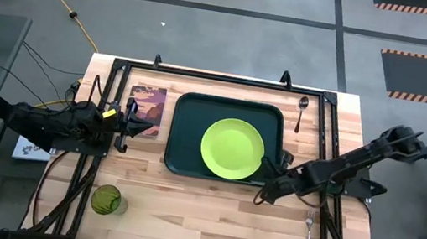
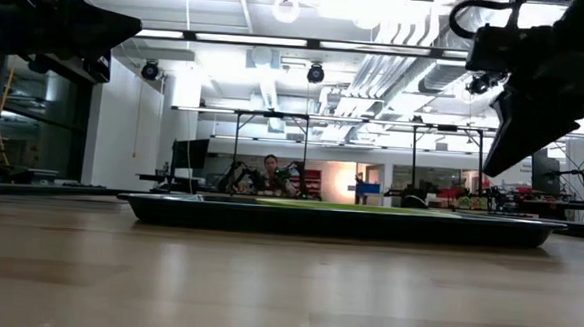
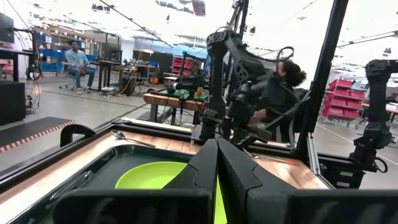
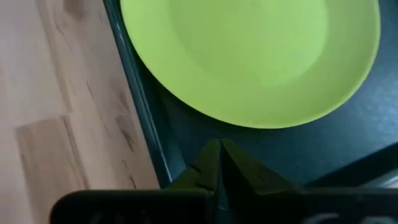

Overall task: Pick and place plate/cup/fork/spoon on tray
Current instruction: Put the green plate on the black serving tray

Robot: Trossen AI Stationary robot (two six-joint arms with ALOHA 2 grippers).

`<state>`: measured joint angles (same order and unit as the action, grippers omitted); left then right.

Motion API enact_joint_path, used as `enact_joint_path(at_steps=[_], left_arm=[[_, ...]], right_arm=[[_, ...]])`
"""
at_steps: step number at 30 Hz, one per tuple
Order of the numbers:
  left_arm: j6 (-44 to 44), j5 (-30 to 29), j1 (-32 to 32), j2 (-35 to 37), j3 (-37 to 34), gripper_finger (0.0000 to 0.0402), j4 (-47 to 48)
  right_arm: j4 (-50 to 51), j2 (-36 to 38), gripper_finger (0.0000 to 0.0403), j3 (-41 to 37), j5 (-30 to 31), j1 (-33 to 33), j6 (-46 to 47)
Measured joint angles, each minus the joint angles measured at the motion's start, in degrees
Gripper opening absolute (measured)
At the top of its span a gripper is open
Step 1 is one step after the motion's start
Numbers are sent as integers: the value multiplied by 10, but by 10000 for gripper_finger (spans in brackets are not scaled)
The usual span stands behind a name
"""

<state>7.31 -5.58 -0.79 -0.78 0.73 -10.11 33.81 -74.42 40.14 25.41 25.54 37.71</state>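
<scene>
The lime-green plate (image 1: 232, 149) lies flat in the dark tray (image 1: 186, 132) at the table's middle. My right gripper (image 1: 262, 197) hovers shut just off the tray's near right corner, pointing down at a slant; its wrist view shows the plate (image 4: 249, 56) and the tray's rim (image 4: 146, 130) below its shut fingers (image 4: 219, 152). The spoon (image 1: 301, 111) lies on the wood beyond the tray's far right corner. The orange-handled fork (image 1: 309, 235) lies near the right front, and the cup (image 1: 106, 199) stands at the left front. My left gripper (image 1: 144, 127) waits shut at the tray's left side.
A picture card (image 1: 145, 109) lies left of the tray under my left gripper. Black frame rails (image 1: 220, 78) run along the table's edges. Bare wood lies between the cup and the fork. A person (image 3: 78, 62) sits in the room beyond the table.
</scene>
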Motion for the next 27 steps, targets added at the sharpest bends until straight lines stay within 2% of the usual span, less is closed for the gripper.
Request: enact_joint_path(at_steps=[27], left_arm=[[0, 0, 0, 0, 0, 3, 0]], right_arm=[[-64, -6, 0, -16, -20, 0, 9]])
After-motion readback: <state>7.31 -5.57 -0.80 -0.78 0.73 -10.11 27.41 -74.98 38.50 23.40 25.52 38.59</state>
